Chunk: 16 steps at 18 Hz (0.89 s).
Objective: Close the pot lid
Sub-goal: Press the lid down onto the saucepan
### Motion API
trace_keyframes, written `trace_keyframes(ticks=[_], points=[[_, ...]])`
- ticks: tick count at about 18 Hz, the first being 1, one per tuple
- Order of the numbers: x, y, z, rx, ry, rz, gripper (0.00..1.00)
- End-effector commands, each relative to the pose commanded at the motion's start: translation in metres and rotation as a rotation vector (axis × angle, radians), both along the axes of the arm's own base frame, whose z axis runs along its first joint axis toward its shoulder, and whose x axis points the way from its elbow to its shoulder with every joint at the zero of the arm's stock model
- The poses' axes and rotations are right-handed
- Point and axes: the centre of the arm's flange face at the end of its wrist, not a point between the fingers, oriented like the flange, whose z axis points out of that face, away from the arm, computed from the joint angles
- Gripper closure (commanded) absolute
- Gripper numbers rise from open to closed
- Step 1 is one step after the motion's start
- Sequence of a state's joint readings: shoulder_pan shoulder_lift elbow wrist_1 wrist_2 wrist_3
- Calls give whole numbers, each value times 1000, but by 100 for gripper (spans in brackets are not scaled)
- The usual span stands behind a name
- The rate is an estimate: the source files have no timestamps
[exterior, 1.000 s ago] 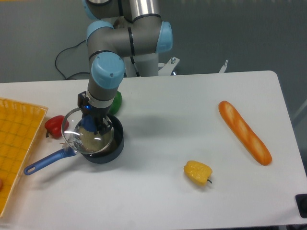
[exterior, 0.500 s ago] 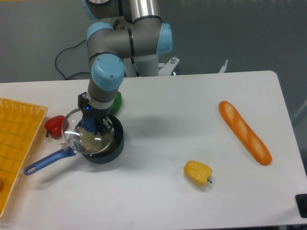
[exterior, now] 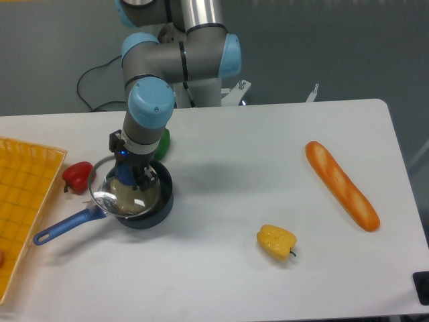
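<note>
- Look at your gripper (exterior: 127,180) first. It points down at a slant over the left part of the table, and its fingers are pinching the blue knob of the round see-through glass pot lid (exterior: 124,189).
- The lid with its thin metal rim hangs right under your gripper. It is tilted and sits a bit to the left, so its left edge sticks out past the pot.
- The small round dark blue pot (exterior: 146,201) is right below your gripper on the white table (exterior: 221,168). Its long blue handle (exterior: 64,227) runs out to the front left.
- Just left of your gripper lies a red pepper (exterior: 77,176).
- Just behind your gripper you can see a bit of a green thing (exterior: 163,141). The arm hides most of it, so you cannot tell what it is.
- Further left, at the table edge, is a flat yellow tray (exterior: 27,215).
- Well off to the right and nearer the front is a small yellow pepper (exterior: 276,241).
- Furthest right lies a long orange bread loaf (exterior: 342,185).
</note>
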<state>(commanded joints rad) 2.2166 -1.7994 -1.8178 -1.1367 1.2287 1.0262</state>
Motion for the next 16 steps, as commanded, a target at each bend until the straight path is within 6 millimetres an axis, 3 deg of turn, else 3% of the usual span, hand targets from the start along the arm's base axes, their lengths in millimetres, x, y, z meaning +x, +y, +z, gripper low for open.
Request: trace_keyframes(ticks=[6, 10, 13, 16], points=[[-4, 3, 7, 12, 9, 4, 27], [-6, 5, 12, 20, 15, 4, 1], [-8, 8, 18, 27, 21, 10, 0], [-13, 14, 39, 33, 40, 7, 0]])
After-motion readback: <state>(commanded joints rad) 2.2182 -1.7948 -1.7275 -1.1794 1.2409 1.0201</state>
